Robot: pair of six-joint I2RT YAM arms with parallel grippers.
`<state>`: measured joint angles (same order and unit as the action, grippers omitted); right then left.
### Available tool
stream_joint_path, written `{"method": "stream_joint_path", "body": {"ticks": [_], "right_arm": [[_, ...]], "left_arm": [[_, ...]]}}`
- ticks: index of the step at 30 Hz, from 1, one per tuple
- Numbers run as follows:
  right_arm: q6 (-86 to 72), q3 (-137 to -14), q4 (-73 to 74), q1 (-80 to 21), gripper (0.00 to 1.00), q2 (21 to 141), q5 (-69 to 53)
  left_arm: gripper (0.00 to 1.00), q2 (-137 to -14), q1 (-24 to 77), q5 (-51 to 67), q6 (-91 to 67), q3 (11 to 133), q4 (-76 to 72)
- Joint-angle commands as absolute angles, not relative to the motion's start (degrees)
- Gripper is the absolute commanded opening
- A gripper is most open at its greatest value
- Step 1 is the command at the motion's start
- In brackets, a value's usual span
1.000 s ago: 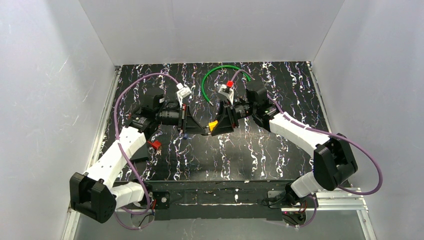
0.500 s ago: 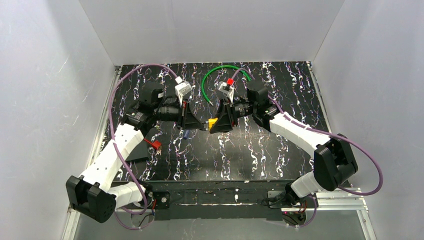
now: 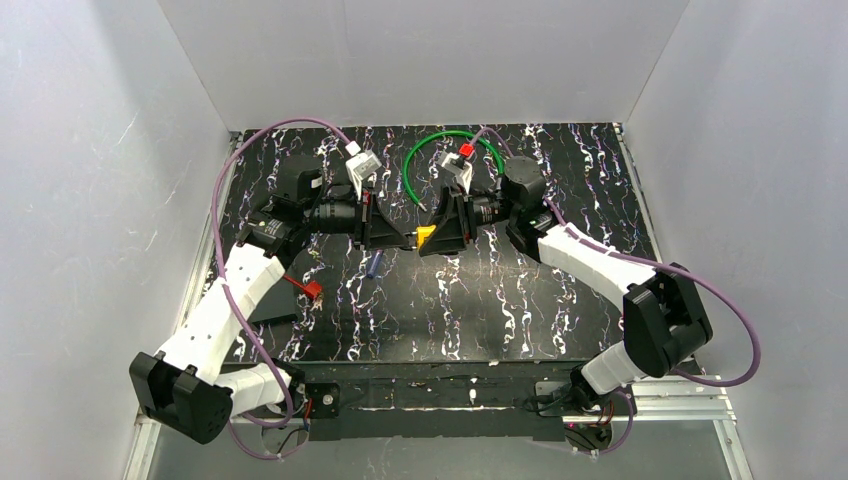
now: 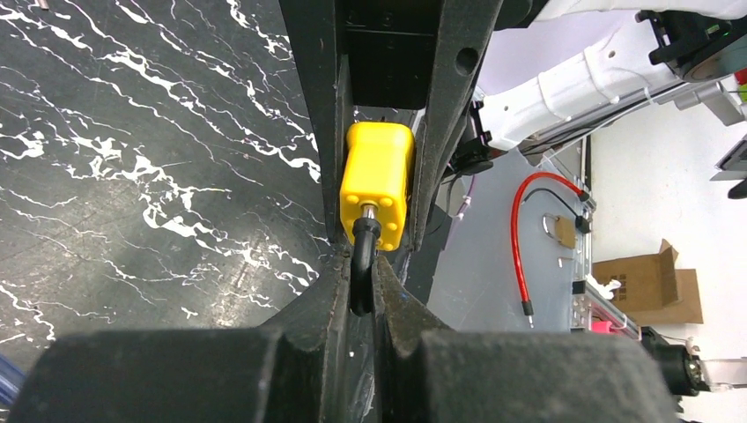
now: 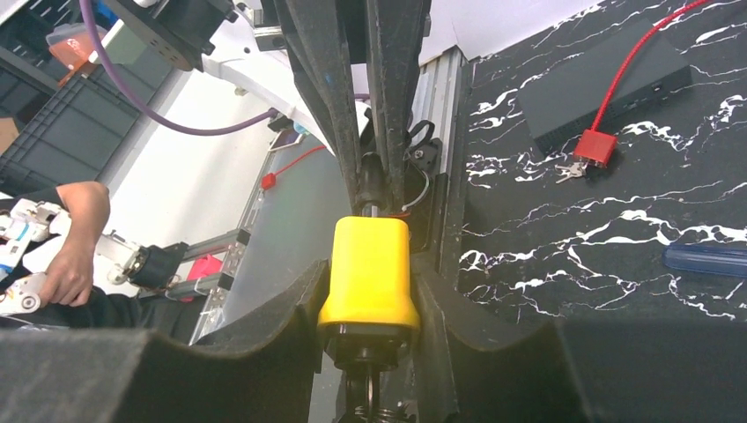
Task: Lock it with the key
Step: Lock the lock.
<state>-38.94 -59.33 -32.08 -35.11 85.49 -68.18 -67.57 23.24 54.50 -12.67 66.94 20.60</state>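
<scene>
— Why is the lock (image 4: 377, 181) held twice?
— The right pincer (image 5: 370, 275) grasps its yellow body between the tips. The left pincer (image 4: 357, 269) is clenched on the shackle (image 4: 362, 249), likely bracing it for pushing closed.

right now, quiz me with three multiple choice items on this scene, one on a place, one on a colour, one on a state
1. Where is the lock? A flat on the table; B held between both grippers; C in a drawer.
2. What colour is its body? A red; B blue; C yellow.
3. How is the left gripper? A shut on the shackle; B wide open; C out of view.
Answers: 1 B, the right gripper clamps the body and the left the shackle, off the table; 2 C, both wrist views show yellow; 3 A, its fingers pinch the dark shackle.
</scene>
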Motion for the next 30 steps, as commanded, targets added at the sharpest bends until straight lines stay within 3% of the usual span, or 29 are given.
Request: {"method": "stream_joint_path", "body": {"ticks": [1, 30], "right_arm": [[-42.6, -61.8, -42.7, -38.8, 0.01, 85.8, -66.8], [-46.1, -64.3, -47.0, -41.2, 0.01, 89.5, -65.5]], "left_arm": [[0.00, -68.8, 25.6, 56.9, -16.5, 66.2, 13.3], [0.00, -71.2, 29.0, 54.8, -22.9, 59.3, 4.8]]}}
